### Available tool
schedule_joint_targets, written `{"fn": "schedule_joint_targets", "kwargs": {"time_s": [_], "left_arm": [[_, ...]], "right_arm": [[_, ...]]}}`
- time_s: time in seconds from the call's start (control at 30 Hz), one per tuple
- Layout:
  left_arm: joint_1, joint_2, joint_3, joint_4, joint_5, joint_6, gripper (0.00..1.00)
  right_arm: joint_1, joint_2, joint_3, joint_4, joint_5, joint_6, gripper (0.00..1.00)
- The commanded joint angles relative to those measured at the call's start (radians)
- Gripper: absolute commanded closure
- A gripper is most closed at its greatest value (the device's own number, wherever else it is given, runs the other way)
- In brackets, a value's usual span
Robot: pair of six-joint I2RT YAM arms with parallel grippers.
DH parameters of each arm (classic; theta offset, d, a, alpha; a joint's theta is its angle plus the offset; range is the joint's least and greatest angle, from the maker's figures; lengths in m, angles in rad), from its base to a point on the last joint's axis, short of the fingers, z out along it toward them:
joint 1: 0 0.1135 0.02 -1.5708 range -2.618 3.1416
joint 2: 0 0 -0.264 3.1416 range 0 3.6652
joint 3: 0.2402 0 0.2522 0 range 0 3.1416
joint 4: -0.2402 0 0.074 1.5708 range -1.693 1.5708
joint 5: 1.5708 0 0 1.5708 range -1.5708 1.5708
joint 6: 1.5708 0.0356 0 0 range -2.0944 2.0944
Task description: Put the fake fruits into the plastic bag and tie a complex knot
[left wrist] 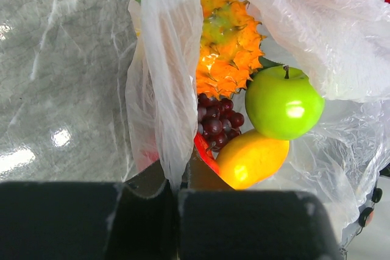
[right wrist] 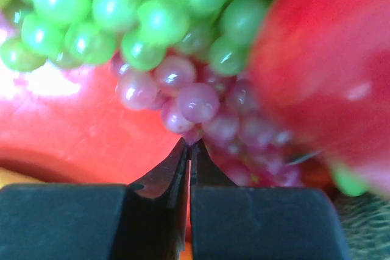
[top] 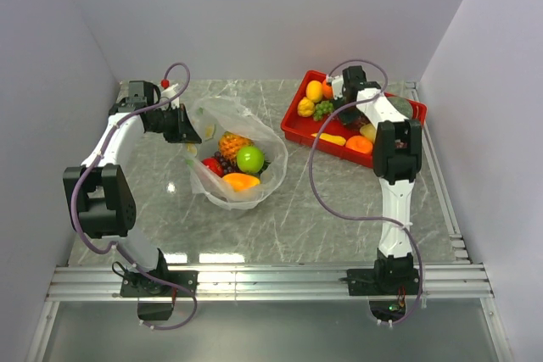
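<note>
A: Right, edges & room first?
B: Walls [top: 492, 82] close on L, R and back. Plastic bag [top: 222, 112] mid-table [top: 339, 209], mouth open upward; bare marble in front of it and btwn it and red tray [top: 293, 121]. Tray at back R, near table's R edge.

A: Hidden or unclear bits?
B: Plenty. Right wrist view blurred, v. close: green grapes [right wrist: 122, 22] above pinkish grapes [right wrist: 195, 105], red blur [right wrist: 323, 77] at R side, unidentifiable. From top, right gripper [top: 343, 87] mostly masked by own arm. Inside bag: pineapple [left wrist: 225, 35], green apple [left wrist: 283, 101], dark grapes [left wrist: 216, 120], orange-yellow fruit [left wrist: 250, 158]; red fruit [left wrist: 204, 150] part-covered by film.

A: Grippers vs. fruit & bag?
B: Left gripper [left wrist: 177, 184] clamped on bag's L rim film, holding it up; fruit just beyond tips. Right gripper low over tray's middle, jaws nearly pressed together, hairline slit only. Tips touching or just short of pinkish grapes: can't tell which, nor whether anything nipped.
</note>
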Motion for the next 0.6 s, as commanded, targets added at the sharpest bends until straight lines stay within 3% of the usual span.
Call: {"fn": "schedule_joint_targets", "kwargs": {"time_s": [0.0,0.33,0.4,0.43,0.47,0.53,0.57], "left_arm": [[0.003,0.009,0.048,0.004,0.026,0.011,0.95],[0.002,0.007,0.052,-0.001,0.032,0.013,0.95],[0.003,0.009,0.054,-0.004,0.036,0.014,0.95],[0.002,0.009,0.054,-0.002,0.037,0.013,0.95],[0.003,0.008,0.054,-0.002,0.037,0.014,0.95],[0.002,0.006,0.052,-0.002,0.035,0.014,0.95],[0.002,0.004,0.051,-0.002,0.032,0.016,0.95]], "right_arm": [[0.009,-0.094,-0.091,-0.009,-0.057,0.001,1.00],[0.009,-0.281,-0.159,0.008,-0.117,0.041,1.00],[0.008,-0.275,-0.122,-0.011,-0.098,0.038,0.86],[0.006,-0.267,-0.111,-0.027,-0.085,0.024,0.72],[0.000,-0.266,-0.108,-0.024,-0.080,0.017,0.51],[-0.003,-0.263,-0.108,-0.022,-0.055,-0.011,0.37],[-0.003,-0.260,-0.107,-0.021,-0.045,-0.020,0.36]]}}
